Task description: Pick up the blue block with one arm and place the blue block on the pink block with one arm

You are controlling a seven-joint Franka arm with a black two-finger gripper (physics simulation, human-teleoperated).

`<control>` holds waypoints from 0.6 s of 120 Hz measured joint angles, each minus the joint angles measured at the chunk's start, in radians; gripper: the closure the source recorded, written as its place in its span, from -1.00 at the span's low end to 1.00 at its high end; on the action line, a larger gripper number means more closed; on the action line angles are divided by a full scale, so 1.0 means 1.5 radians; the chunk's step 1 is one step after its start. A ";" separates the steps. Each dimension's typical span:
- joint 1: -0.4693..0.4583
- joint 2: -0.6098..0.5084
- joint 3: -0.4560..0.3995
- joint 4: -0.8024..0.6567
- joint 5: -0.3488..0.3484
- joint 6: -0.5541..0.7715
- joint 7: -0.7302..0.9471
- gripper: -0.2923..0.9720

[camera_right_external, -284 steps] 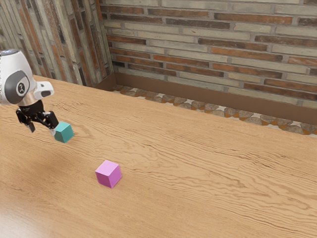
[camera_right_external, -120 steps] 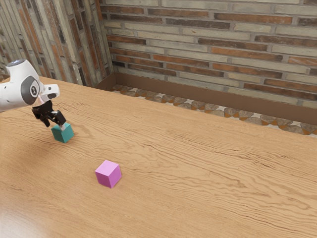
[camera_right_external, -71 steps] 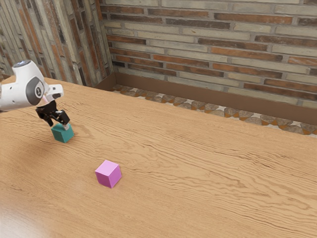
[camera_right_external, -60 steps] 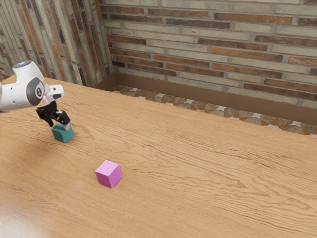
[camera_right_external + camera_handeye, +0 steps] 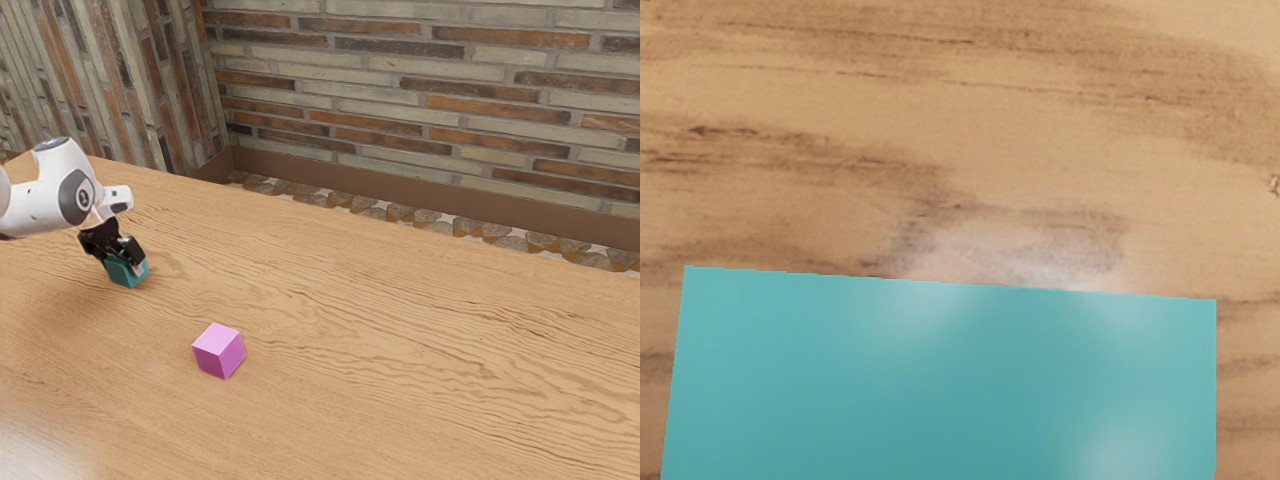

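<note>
Exterior view first: the black gripper [image 5: 121, 261] hangs from the white arm [image 5: 45, 195], up and toward the exterior view's left of the pink block [image 5: 219, 350]. It sits low over the blue block [image 5: 130, 274], its dark body covering the block's upper part, so I cannot tell whether it is closed on the block or merely set around it. From the wrist camera, the blue block [image 5: 940, 380] shows as a broad teal face directly under the hand, with bare wood grain beyond it.

The blue block, more teal than blue in these renders, appears to rest on the wooden table [image 5: 400, 330], well apart from the pink block. The pink block stands alone on the table nearer the camera, with nothing on top of it. Behind the 2 blocks, far from the pink one, a brick wall [image 5: 420, 90] borders the table.

As a judgement, the task is at its first stage: the hand is positioned at the blue block, and neither a lift nor a firm hold is confirmed. Left to do are securing the grasp, raising the block, carrying it over to the pink block, and setting it squarely on the pink block's top face before releasing.
</note>
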 joint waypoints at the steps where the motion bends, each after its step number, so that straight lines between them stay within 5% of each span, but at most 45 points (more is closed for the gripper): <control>1: 0.000 0.000 0.000 0.000 0.000 0.000 0.000 -0.54; 12: 0.000 0.001 0.000 0.001 0.000 0.001 0.004 -0.53; 31: -0.001 -0.002 0.000 0.001 0.003 0.002 0.008 -0.10; 48: -0.008 -0.021 0.001 -0.011 0.009 0.005 0.005 0.01; 72: -0.070 -0.347 -0.024 -0.293 0.017 0.007 -0.058 0.03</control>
